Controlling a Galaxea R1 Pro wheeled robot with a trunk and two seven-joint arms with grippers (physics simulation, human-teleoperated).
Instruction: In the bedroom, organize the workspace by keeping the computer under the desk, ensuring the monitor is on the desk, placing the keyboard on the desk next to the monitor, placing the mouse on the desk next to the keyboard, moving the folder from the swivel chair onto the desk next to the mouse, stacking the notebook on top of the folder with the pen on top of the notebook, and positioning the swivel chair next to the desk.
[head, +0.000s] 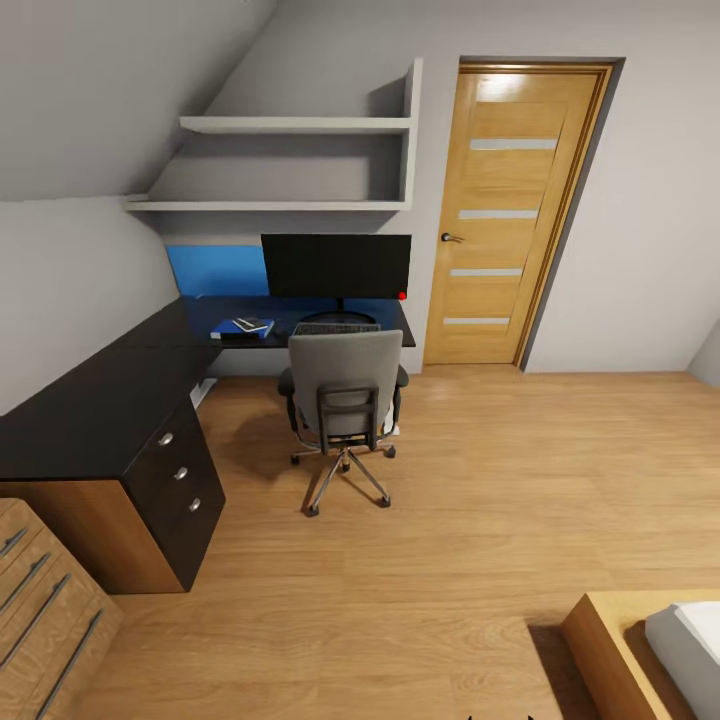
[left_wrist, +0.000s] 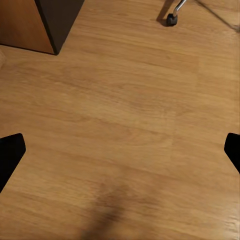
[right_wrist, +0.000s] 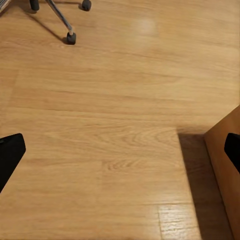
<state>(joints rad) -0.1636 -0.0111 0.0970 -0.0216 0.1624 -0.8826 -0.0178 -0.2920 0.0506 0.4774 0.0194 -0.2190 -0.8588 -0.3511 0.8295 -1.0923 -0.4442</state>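
The black desk (head: 100, 400) runs along the left wall and turns under the shelves. On its far wing the monitor (head: 335, 265) stands upright with the keyboard (head: 335, 328) in front of it. To their left lies the blue folder (head: 228, 329) with a dark notebook (head: 254, 324) on top. The pen, mouse and computer are too small or hidden to make out. The grey swivel chair (head: 345, 395) is tucked against the desk before the keyboard. My left gripper (left_wrist: 120, 155) and right gripper (right_wrist: 120, 155) hang open over bare wooden floor, nothing between the fingers.
The desk's drawer unit (left_wrist: 55, 20) and a chair castor (left_wrist: 172, 20) lie ahead of my left gripper. A wooden dresser (head: 40, 610) stands at near left, a bed frame (head: 620, 650) at near right. A closed wooden door (head: 515, 215) is right of the desk.
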